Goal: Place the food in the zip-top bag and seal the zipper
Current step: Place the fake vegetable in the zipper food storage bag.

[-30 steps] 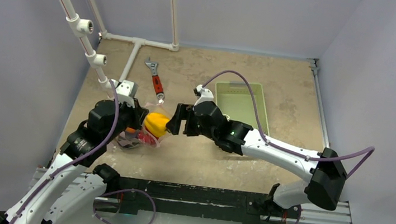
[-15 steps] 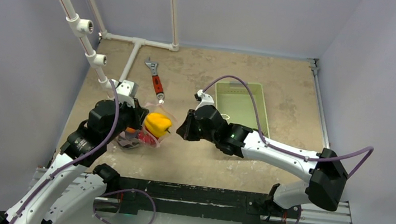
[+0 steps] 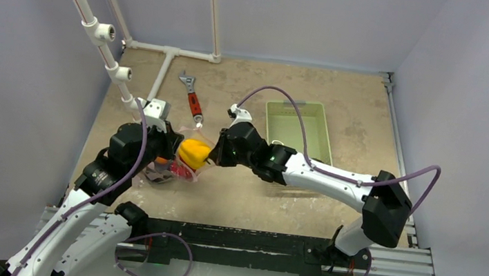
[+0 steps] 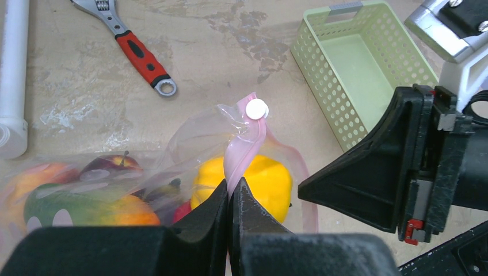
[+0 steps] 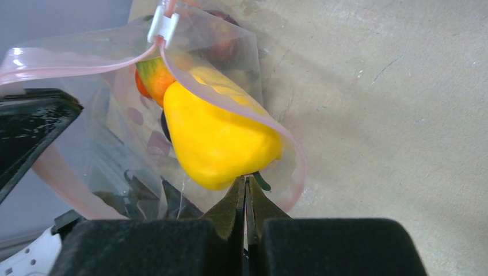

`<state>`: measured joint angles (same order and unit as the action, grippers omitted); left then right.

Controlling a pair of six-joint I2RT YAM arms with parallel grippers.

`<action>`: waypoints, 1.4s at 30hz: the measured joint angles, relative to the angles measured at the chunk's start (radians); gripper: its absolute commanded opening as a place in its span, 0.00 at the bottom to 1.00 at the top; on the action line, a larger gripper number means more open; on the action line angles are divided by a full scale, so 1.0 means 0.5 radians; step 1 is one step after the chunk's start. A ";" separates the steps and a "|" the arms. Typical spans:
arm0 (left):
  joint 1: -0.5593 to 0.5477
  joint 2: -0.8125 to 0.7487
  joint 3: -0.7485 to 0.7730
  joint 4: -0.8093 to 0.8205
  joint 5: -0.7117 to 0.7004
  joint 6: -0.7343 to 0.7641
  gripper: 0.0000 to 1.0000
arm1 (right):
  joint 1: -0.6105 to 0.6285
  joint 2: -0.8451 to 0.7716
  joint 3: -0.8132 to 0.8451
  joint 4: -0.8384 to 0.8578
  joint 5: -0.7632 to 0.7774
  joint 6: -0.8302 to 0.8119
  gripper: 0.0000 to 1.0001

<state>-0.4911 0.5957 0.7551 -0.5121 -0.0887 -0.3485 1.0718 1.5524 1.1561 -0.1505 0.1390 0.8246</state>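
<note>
Left wrist view: the zipper point(image 4: 244, 144) is clamped by the left gripper point(image 4: 232, 191), and the zip-top bag point(image 4: 193, 129) is held open. The yellow pepper point(image 5: 218, 141), lodged in its mouth, is touched by the right gripper point(image 5: 246, 187), fingers together; a deeper push seems needed.

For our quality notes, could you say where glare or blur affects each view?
Top external: even light, sharp throughout. Left wrist: pale sheen on the zip-top bag veils the fruit inside. Right wrist: yellow pepper crisp, the right hand nearly featureless black at the bottom.
</note>
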 measured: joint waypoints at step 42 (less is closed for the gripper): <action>0.000 0.004 -0.001 -0.011 -0.001 0.000 0.00 | 0.000 0.190 0.249 -0.053 -0.024 -0.113 0.00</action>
<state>-0.4911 0.5976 0.7547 -0.5179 -0.0891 -0.3485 1.0718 1.6474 1.2808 -0.1772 0.1268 0.7681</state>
